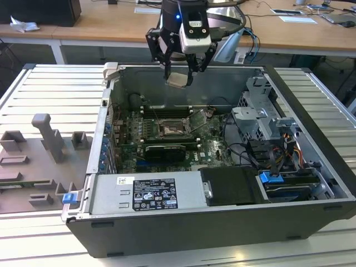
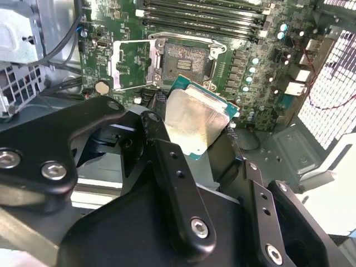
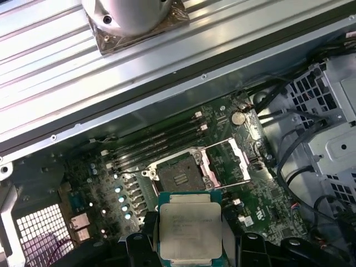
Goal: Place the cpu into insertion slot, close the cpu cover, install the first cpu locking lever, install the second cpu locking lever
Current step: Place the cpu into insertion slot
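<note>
We list the cpu [image 1: 178, 79], flat square, pale silver-grey lid, green rim, upper centre of exterior view, fingers [image 2: 164, 147] closed on its edges, insertion slot [image 1: 173, 129] uncovered below.

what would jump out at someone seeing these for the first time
First the eye lands on the black pincer hanging over the open computer case, clamped on the silvery cpu. Below it, on the green motherboard, the insertion slot lies bare, with its cpu cover swung open beside it.
</note>
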You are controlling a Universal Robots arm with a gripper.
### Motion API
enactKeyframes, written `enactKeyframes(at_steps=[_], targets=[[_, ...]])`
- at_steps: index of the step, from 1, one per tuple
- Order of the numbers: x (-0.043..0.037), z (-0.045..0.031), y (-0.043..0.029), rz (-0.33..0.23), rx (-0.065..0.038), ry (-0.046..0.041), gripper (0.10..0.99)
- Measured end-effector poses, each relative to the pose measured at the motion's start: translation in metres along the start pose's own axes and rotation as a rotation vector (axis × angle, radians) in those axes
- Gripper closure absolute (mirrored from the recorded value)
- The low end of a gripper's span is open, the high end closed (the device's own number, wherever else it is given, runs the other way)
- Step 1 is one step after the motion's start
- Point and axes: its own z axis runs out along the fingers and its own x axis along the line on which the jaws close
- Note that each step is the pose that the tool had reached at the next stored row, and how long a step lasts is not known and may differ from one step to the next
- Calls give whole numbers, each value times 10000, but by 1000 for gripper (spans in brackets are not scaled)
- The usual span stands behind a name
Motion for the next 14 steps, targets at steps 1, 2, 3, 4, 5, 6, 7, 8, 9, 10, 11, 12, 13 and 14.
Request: enactKeyframes(at_steps=[1,2,3,4,5,6,7,8,9,10,11,12,13,14], targets=[[0,3,0,236,-5,-21,545],[0,5,0,475,-10,-43,545],[0,7,0,634,-14,-57,545],[0,9,0,779,-16,-70,545],[0,11,-1,1001,-21,-89,545],[-1,14,-1,1161,-24,-104,545],[-1,17,-1,1460,-29,-131,545],[-1,22,-2,1795,-35,-160,545],[-1,26,-2,2115,-42,-189,545],[-1,29,-2,2314,-46,-207,545],[-1,31,-2,2458,-49,-220,545],[-1,34,-3,2629,-52,-235,545],[-1,38,-3,2745,-55,-246,545],[-1,58,-5,2811,-49,-255,545]])
